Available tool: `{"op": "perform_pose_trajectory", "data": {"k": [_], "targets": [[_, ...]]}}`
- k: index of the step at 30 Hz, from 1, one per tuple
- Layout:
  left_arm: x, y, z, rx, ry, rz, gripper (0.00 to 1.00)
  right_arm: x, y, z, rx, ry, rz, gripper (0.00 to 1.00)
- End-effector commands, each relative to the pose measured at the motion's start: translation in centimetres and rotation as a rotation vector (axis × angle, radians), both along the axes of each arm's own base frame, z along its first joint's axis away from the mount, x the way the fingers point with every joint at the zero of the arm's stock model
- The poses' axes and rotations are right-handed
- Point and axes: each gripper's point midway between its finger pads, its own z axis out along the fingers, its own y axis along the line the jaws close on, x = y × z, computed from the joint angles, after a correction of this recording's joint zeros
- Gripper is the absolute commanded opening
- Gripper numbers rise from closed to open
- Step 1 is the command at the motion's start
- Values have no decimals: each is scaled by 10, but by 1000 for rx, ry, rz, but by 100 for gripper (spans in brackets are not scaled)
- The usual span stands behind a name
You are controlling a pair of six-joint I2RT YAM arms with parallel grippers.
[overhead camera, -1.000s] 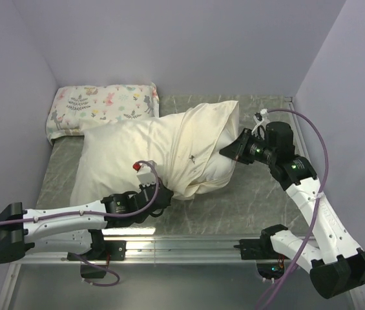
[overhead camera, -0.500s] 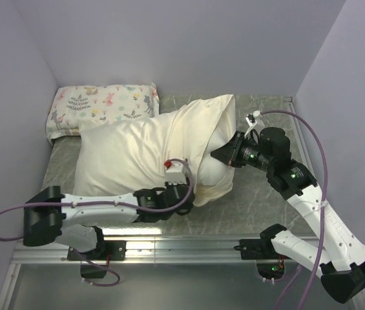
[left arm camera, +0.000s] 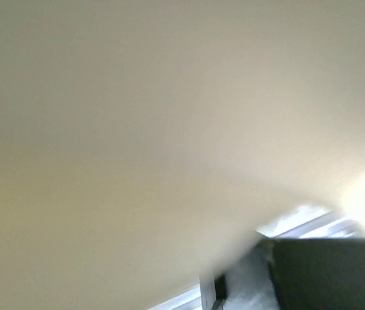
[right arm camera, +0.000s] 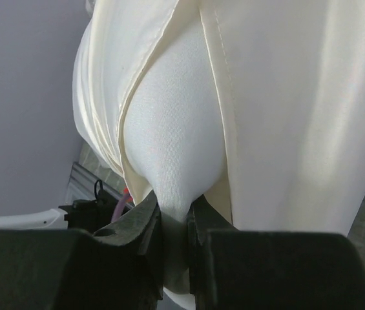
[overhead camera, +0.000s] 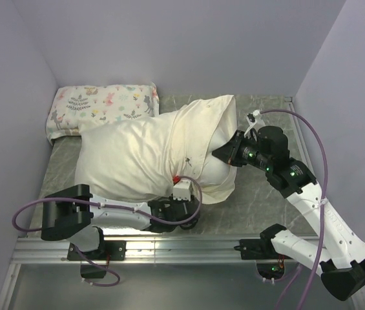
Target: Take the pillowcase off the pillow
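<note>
Cream shiny pillowcase (overhead camera: 137, 152) wrinkles over the plump matte pillow (right arm camera: 176, 129); right jaws pinch the pillow; left jaws are at least partly open, but whether they are moving cannot be told.

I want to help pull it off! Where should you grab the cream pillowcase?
Probably the pillowcase's loose folded hem at its open right end, coming from the near side. There the hem stands off the white pillow, so the thin fabric can be pinched alone, while the right fingers hold the pillow itself.
</note>
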Motion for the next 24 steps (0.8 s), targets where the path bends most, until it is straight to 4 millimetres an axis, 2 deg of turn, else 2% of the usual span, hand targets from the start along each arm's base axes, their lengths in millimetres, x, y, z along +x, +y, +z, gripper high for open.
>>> {"op": "perform_pose_trajectory", "data": {"k": [1, 2, 3, 6, 7, 9, 10, 12, 13, 14, 16, 17, 18, 21, 24], "targets": [[-18, 15, -18, 18, 85, -10, 40, 1, 6, 102, 159, -292, 16, 0], [-22, 11, -10, 7, 68, -34, 41, 2, 5, 97, 151, -283, 9, 0], [-25, 5, 9, -27, 31, -59, 53, 3, 5, 92, 141, -276, 7, 0], [-43, -13, 63, -63, -81, -141, 70, 7, 5, 78, 128, -256, -1, 0], [-55, -27, 91, -96, -117, -188, 72, 8, 6, 72, 121, -244, -2, 0], [-62, -29, 118, -97, -170, -210, 75, 10, 5, 69, 116, -240, -11, 0], [-72, -38, 141, -128, -195, -246, 75, 11, 5, 68, 112, -239, -15, 0], [-81, -43, 164, -152, -230, -271, 76, 13, 3, 67, 99, -241, -29, 0], [-92, -50, 186, -186, -252, -310, 75, 13, 3, 66, 95, -240, -29, 0], [-93, -51, 196, -197, -280, -303, 75, 13, 3, 66, 95, -240, -30, 0], [-92, -54, 215, -223, -315, -281, 75, 14, 4, 66, 95, -238, -30, 0], [-82, -47, 216, -191, -349, -225, 76, 13, 5, 67, 95, -240, -27, 0], [-77, -50, 219, -186, -358, -192, 79, 12, 7, 68, 97, -240, -22, 0], [-57, -42, 217, -88, -409, -73, 86, 10, 8, 71, 93, -241, -20, 0], [-38, -43, 208, -34, -439, 3, 88, 9, 11, 75, 95, -242, -12, 0]]}}
